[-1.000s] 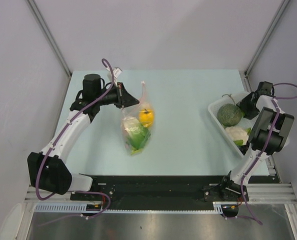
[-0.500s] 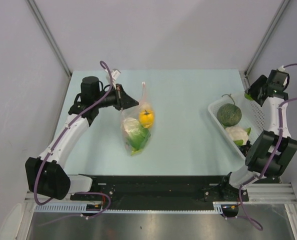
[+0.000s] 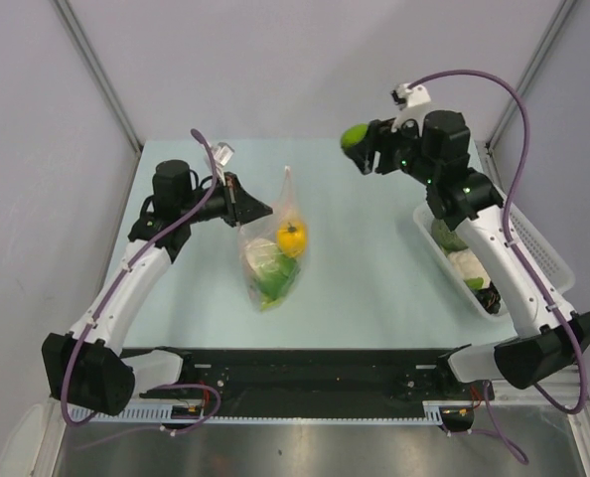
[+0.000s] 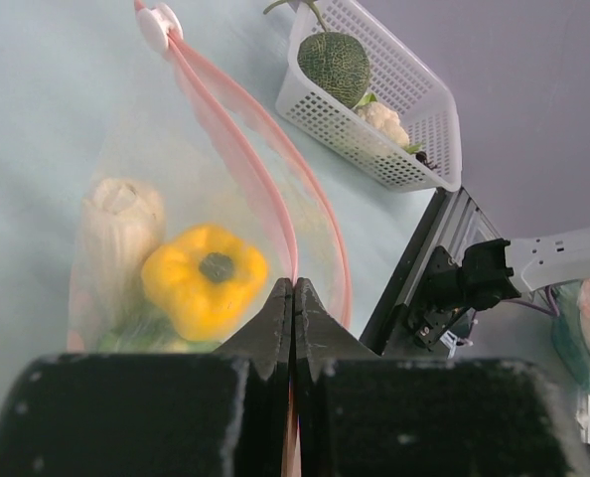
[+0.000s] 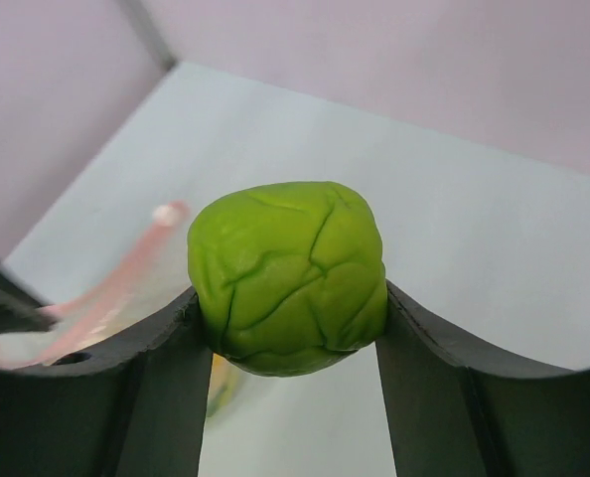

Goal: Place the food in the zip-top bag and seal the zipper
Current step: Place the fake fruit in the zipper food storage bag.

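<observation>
Aloft over the table's (image 3: 374, 258) far side, the right gripper (image 5: 287, 328) clamps a wrinkled green toy vegetable (image 5: 285, 258), probably light and rigid, across its middle, well apart from the limp, likely slippery zip-top bag (image 3: 265, 260) mid-table, which the closed left gripper (image 4: 292, 298) pinches at its pink zipper strip (image 4: 230, 139).

wide bare table (image 3: 374, 273) between bag (image 3: 267, 266) and basket (image 4: 350, 139): free lane. bag mouth (image 4: 287, 184) only narrow slit between pink strips (image 4: 243, 159). left gripper (image 3: 263, 210) clamped on mouth's near end, blocks that side. yellow pepper (image 3: 291, 237) inside bag, close to mouth. right gripper (image 3: 361, 145), gripping green fruit (image 5: 287, 276), hangs above table's far part, right of bag.
</observation>
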`<state>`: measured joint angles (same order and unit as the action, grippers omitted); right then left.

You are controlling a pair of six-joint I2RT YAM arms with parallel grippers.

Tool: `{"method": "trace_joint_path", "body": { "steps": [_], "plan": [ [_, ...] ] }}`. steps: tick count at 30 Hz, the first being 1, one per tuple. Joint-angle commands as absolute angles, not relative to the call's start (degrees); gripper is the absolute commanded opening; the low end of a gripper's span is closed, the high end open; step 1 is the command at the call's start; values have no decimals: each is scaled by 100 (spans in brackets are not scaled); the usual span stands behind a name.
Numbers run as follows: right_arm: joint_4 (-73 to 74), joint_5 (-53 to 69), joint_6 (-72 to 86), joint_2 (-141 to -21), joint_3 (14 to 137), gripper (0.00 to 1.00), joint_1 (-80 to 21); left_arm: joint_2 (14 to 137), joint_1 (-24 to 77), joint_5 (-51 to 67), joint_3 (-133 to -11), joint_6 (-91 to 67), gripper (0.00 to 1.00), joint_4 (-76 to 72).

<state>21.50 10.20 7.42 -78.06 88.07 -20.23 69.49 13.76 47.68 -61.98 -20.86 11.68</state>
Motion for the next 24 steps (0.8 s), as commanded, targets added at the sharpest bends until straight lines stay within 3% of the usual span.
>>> {"method": "trace_joint_path", "body": {
  "steps": [1, 10, 24],
  "plan": [
    [1811, 1537, 316, -7892, 9342, 13, -3037, 6548, 1406, 4702, -6047, -2021, 0, 1020],
    [1336, 1494, -228, -8209, 9396, 7, -4341, 6029, 1345, 4684, -5844, -3453, 0, 422],
    [1845, 2003, -975, -7427, 8385, 0, -4553, 6073, 1336, 4843, -5827, -3858, 0, 202]
  ]
}}
